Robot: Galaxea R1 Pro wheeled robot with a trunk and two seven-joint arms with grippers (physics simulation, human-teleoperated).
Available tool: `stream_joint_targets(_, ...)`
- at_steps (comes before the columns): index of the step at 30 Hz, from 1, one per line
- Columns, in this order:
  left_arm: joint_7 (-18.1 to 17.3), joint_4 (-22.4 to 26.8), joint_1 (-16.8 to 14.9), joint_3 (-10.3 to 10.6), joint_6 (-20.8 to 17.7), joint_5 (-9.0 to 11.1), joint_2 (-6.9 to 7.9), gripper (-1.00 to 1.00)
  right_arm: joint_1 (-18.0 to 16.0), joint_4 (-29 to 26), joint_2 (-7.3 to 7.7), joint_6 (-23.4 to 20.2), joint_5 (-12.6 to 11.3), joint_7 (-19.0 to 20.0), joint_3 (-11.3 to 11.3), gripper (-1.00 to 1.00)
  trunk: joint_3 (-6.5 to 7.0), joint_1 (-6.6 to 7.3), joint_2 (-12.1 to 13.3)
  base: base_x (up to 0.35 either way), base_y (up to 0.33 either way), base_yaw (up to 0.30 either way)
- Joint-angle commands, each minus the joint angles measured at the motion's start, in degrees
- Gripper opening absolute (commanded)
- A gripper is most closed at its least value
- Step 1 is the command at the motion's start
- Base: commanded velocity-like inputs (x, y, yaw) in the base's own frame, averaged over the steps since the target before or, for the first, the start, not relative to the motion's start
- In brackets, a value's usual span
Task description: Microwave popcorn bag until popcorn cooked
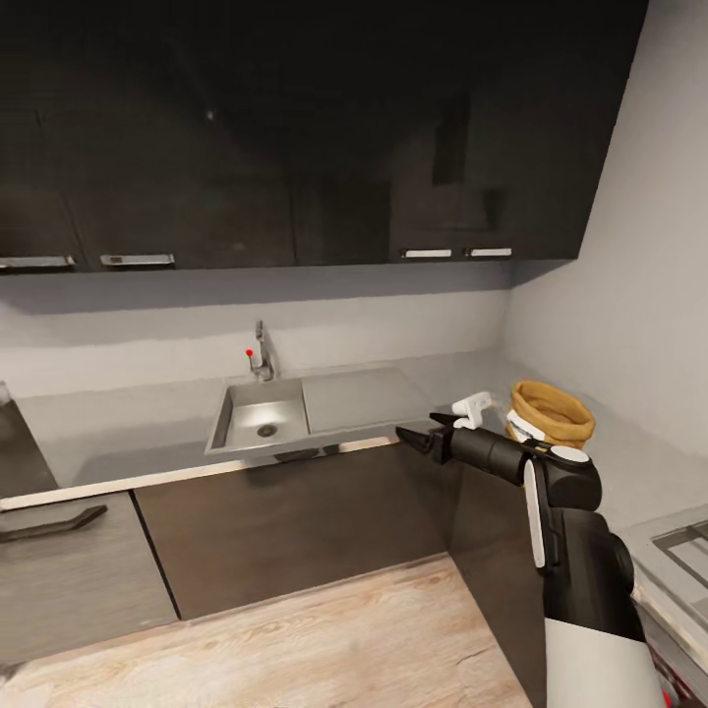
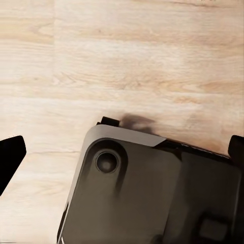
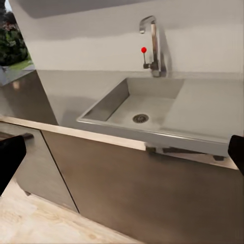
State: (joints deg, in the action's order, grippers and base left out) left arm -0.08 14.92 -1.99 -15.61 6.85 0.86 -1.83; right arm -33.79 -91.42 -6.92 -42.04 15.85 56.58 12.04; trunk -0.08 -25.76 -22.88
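The bag (image 1: 549, 413) sits on the far right of the countertop (image 1: 128, 423), ungrasped, just beyond the right gripper (image 1: 447, 425) with its jaws spread, so pickup, loading and heating all remain; the left gripper's (image 2: 122, 152) jaws are spread too.

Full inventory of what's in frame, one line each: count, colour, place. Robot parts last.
popcorn bag: 1, golden-tan with a white band, on the countertop in the right corner, just beyond the right hand
countertop: 1, light grey, running under the wall cabinets
sink: 1, steel, set into the countertop, centre
tap: 1, steel with a red-tipped lever, behind the sink
wall cabinets: one row, glossy black, above the countertop
base cabinets: dark, below the countertop
floor: pale wood planks
right hand: 1, black and white, open, beside the bag, not touching it
left hand: dark fingertips at the wrist view's edges, open, above the floor and the robot's dark base
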Motion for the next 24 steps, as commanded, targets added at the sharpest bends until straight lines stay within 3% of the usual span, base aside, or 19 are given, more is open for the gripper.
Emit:
stream_joint_targets(1, -0.01, -0.06, -0.03, -0.12, 0.18, 0.08, -0.02, 1.00, -0.04, -0.07, -0.04, -0.25, 0.50, 0.57, 0.17, 1.00, -0.02, -0.02, -0.04, 0.000, 0.000, 0.283)
stream_joint_targets(5, -0.01, -0.06, -0.03, -0.12, 0.18, 0.10, -0.02, 1.00, -0.05, -0.07, 0.08, -0.15, 0.50, 0.48, 0.17, 1.00, -0.02, -0.02, -0.04, 0.008, -0.033, 0.283)
stream_joint_targets(16, 0.16, -0.06, -0.03, -0.19, 0.18, 0.10, -0.78, 1.00, 0.04, -0.04, 0.14, 0.11, 0.76, -2.95, -0.42, 1.00, -0.02, -0.02, -0.04, 0.014, -0.234, 0.283)
stream_joint_targets(24, 0.05, -0.06, -0.03, -0.23, 0.28, 0.16, -0.78, 1.00, 0.04, 0.02, 0.22, 0.10, 0.76, -3.85, -1.53, 1.00, -0.02, -0.02, -0.04, 0.014, -0.023, 0.059)
